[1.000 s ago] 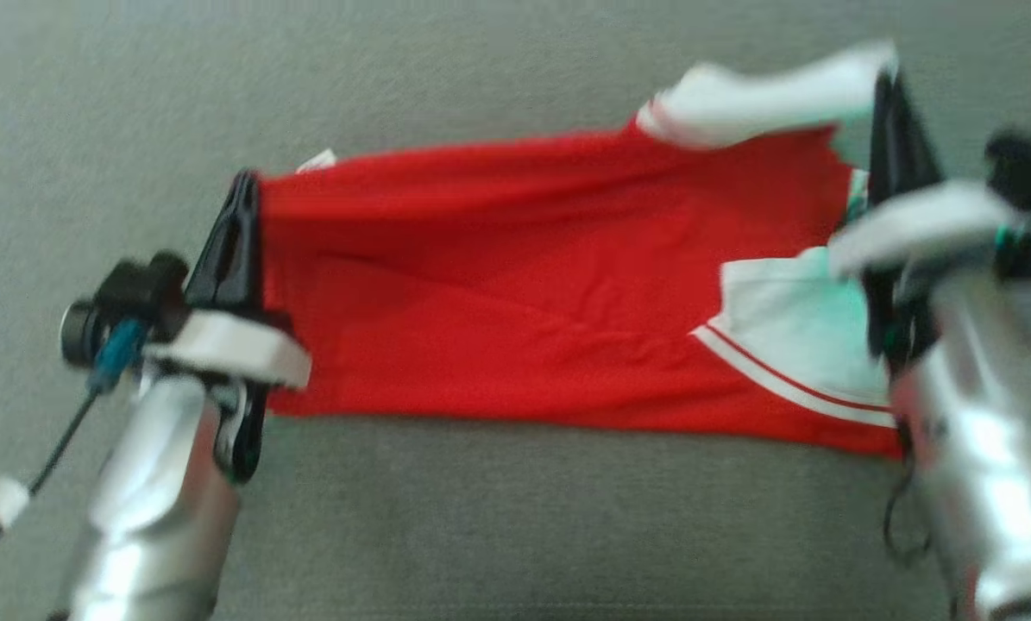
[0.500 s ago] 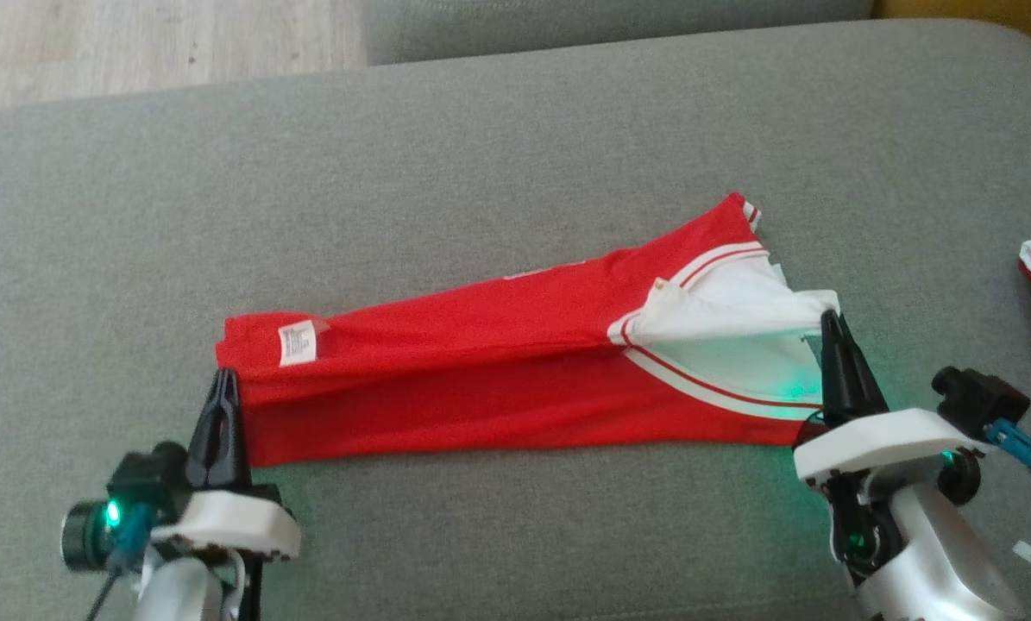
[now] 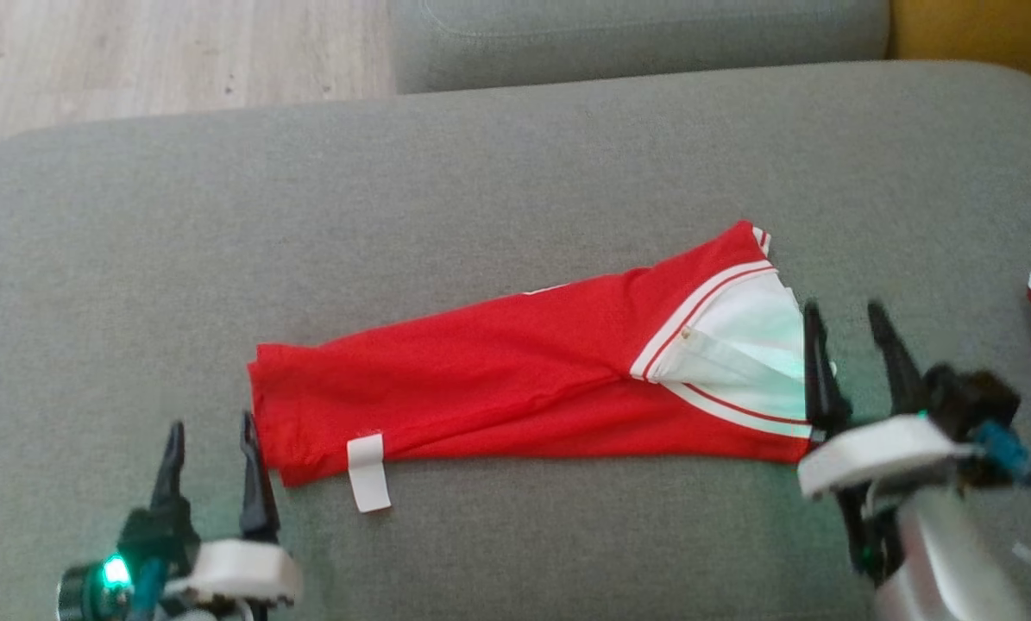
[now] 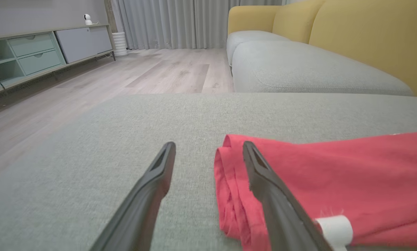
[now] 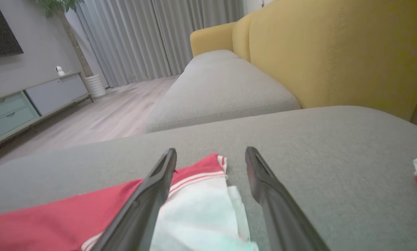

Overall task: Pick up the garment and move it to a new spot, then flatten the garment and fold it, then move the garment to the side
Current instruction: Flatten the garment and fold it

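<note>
Garment (image 3: 515, 379) is laid folded lengthwise on the grey cushion (image 3: 480, 172) — red end left, white panel right. Left gripper (image 3: 210, 424) is spread open, empty, at the red end. Right gripper (image 3: 844, 308) is likewise spread, nothing held — positioned at the white end.

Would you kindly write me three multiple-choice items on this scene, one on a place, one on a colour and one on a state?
1. The garment lies on: A a wooden table; B the grey cushion; C a plastic tray.
2. The label at its hem is: A white; B black; C blue.
3. The left gripper and right gripper are: A both shut on cloth; B one open, one shut; C both open.

Key: B, grey fabric surrounds the garment on all sides; A, the label shows white against the red cloth; C, each pair of fingers stands spread apart.
</note>
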Robot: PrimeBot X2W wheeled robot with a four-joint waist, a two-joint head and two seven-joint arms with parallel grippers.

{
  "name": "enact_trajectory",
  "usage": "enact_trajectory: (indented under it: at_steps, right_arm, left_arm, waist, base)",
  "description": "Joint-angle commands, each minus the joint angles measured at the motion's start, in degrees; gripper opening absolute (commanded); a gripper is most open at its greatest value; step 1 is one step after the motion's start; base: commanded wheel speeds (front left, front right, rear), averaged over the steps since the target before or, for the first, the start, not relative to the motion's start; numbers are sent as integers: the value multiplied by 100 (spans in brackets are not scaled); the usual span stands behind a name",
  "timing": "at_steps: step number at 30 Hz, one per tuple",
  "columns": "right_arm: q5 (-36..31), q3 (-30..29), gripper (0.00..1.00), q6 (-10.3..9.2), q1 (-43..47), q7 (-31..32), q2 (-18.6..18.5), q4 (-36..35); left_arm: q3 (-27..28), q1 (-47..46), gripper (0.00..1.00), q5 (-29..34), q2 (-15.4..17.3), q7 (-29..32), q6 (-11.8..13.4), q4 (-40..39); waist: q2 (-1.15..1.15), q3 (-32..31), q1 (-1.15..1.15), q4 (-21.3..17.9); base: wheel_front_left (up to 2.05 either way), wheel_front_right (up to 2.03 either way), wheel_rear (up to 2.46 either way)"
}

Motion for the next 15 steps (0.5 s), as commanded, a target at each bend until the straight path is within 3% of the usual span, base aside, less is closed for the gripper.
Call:
enact_trajectory:
  at_steps: [1,10,15]
  right_arm:
    - [-119,83,100,-4,123,-61,70,-95]
    - [97,160,100,-4,394,-61,108,216]
    - [-93,73,100,-4,195,-61,109,389]
  left_arm:
    - [144,32,100,50,33,-38,35,-194]
    - [-177,419,100,-165,0,-38,13,-152]
    - [-319,365,100,-194,-1,-38,0,-143]
  waist:
    - [0,-90,0,52]
    - [0,-285,0,100]
    - [0,-180,0,131]
  base:
    - [0,0,0]
    - [0,0,0]
    - [0,0,0]
